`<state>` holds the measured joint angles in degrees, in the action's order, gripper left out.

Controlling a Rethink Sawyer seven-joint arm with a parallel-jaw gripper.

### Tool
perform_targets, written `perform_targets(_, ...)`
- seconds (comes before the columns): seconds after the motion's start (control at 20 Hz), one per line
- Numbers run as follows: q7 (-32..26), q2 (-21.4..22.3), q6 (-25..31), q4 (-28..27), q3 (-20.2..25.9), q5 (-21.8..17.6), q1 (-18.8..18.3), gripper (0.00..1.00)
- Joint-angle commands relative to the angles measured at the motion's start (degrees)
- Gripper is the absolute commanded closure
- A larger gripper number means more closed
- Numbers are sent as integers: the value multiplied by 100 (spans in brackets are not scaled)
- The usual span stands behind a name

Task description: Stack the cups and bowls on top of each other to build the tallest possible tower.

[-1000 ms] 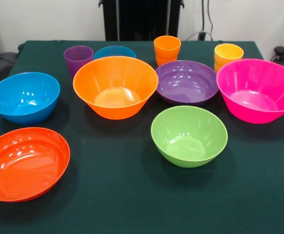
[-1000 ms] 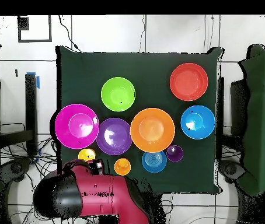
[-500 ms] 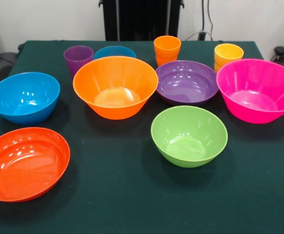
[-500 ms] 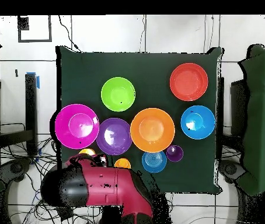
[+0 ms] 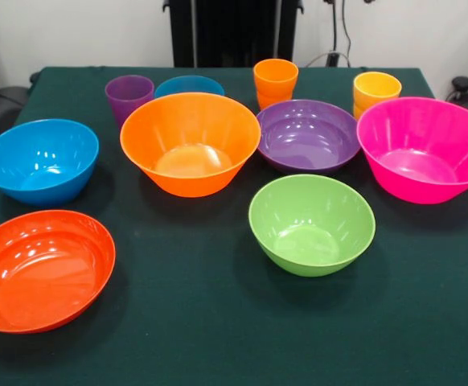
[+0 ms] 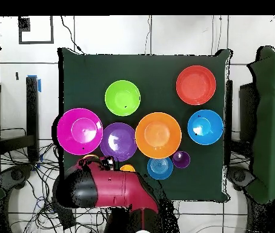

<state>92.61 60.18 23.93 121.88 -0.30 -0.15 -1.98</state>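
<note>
Every bowl stands on its own on the green cloth; nothing is nested. The large pink bowl (image 5: 423, 149) (image 6: 79, 131) is beside the purple bowl (image 5: 308, 135) (image 6: 118, 141). The green bowl (image 5: 311, 223), blue bowl (image 5: 39, 159) and shallow red-orange bowl (image 5: 39, 269) stand nearer the camera. The small blue bowl (image 5: 189, 85), purple cup (image 5: 129, 96), orange cup (image 5: 275, 82) and yellow cup (image 5: 376, 90) line the far edge. In the overhead view my gripper (image 6: 106, 162) hangs over the yellow and orange cups and holds nothing I can see.
The red arm (image 6: 112, 191) reaches over the table's robot-side edge (image 6: 164, 199). Cables lie on the floor around the pedestal. Other tables with dark green cloths (image 6: 273, 121) stand at both sides of the table. The black pedestal (image 5: 234, 32) rises behind the cups.
The arm has swung in over the table edge and now covers the yellow cup and most of the orange cup in the overhead view. The bowls and cups have not moved.
</note>
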Motion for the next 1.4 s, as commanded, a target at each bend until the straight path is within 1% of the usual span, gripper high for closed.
perform_targets(0.05,729,-650,-608,492,153,-418,-67,0)
perform_targets(0.35,701,-878,-1038,592,141,-479,-79,0)
perform_targets(0.4,740,-981,-1175,589,129,-495,-72,0)
perform_targets(0.5,827,-1469,-1543,416,74,-547,-13,0)
perform_targets(0.55,837,-1540,-1610,401,66,-553,-3,0)
perform_targets(0.8,849,-1607,-1764,409,62,-533,11,0)
perform_targets(1.1,870,-1864,-2120,391,89,-517,-22,0)
perform_targets(1.4,833,-1845,-2094,374,60,-467,0,0)
